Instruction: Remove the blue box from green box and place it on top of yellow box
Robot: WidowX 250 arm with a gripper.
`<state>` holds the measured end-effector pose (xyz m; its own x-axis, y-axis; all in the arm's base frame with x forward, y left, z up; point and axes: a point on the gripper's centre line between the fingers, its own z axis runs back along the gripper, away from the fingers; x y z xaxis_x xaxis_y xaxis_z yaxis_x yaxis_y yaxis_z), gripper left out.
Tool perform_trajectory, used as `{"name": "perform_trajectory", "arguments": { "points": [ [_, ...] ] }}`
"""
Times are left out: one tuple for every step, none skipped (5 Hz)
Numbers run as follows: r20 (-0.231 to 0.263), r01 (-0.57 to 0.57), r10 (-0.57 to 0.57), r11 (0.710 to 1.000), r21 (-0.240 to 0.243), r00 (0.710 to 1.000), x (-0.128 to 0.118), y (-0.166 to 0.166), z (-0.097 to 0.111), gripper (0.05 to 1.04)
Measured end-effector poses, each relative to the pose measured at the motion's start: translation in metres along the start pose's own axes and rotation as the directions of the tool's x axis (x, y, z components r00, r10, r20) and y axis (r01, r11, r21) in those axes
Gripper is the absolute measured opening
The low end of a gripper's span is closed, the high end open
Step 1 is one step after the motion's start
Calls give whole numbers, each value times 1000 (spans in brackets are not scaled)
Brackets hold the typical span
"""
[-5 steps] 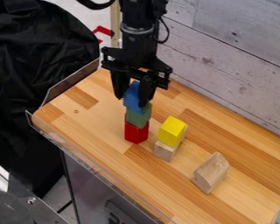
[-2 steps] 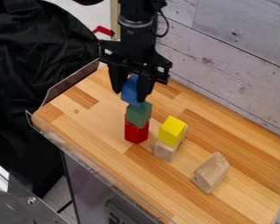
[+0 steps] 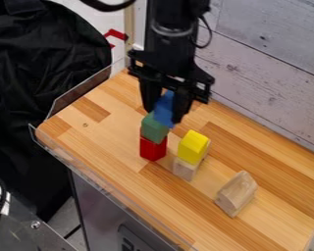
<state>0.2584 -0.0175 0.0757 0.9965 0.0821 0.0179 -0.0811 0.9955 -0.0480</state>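
My black two-finger gripper (image 3: 164,115) has shifted right, clamping the blue wooden block (image 3: 164,109) by the green wooden cube (image 3: 153,128)'s top. Removal looks done — placing it on the yellow wooden cube (image 3: 194,146), nearer right, remains.

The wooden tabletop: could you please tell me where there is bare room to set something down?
The tabletop is bare between the red box and the clear side guard, and between the angled wooden block and plank wall. It is crowded around the green box and yellow box, where the gripper holds the blue box.
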Motion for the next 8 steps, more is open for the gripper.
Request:
{"name": "perform_trajectory", "arguments": {
  "points": [
    [-5,51,-51,998,-22,999,-3,-18,-1,537],
    [-21,58,-59,998,-29,998,-7,-24,-4,536],
    [-54,45,-46,999,-23,997,-8,-25,-14,536],
    [-74,36,-38,999,-19,997,-8,-26,-22,536],
    [-80,30,-32,999,-16,996,-6,-26,-26,536],
    [-77,27,-28,1000,-12,997,-5,-25,-27,536],
    [-74,26,-26,1000,-12,997,-5,-25,-27,536],
    [-71,27,-28,1000,-13,997,-4,-25,-27,536]
  ]
}}
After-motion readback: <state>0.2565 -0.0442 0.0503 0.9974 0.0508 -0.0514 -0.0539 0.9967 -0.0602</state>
